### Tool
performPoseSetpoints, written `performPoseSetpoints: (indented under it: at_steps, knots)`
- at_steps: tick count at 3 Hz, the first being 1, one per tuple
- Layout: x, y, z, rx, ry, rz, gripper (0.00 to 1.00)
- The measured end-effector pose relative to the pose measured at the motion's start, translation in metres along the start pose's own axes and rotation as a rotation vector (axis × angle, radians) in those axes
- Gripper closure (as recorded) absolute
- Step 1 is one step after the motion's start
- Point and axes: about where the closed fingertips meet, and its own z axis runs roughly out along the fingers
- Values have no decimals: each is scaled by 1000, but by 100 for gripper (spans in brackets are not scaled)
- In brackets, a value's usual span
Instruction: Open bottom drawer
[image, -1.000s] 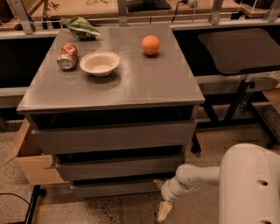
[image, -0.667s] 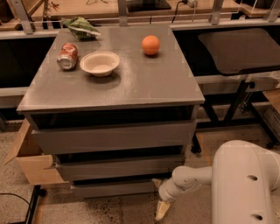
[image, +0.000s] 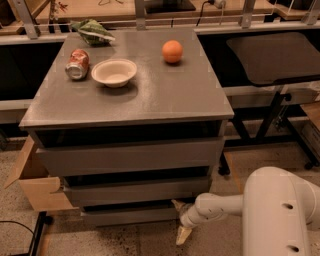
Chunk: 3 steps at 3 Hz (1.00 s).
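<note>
The bottom drawer is the lowest and narrowest grey front of the cabinet, just above the floor, and looks closed or nearly so. My gripper is at its right end, reaching in from the white arm at the lower right. Its fingers are spread open: the upper fingertip touches the drawer's upper right corner, in the gap under the middle drawer. The lower fingertip points down towards the floor. It holds nothing.
The top drawer is the widest front. On the cabinet top lie a can, a white bowl, an orange and a green bag. A cardboard box stands left; a black table stands right.
My gripper has shifted slightly left and down, bringing its upper finger closer to the bottom drawer's right corner. The drawers have not visibly moved.
</note>
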Motion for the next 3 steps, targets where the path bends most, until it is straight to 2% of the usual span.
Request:
performPoseSetpoints:
  at_steps: [1, 2, 3]
  knots:
    - [0, -12, 9, 34, -12, -36, 0]
    - [1, -23, 22, 38, -13, -58, 0]
    - [4, -35, 48, 10, -17, -68, 3]
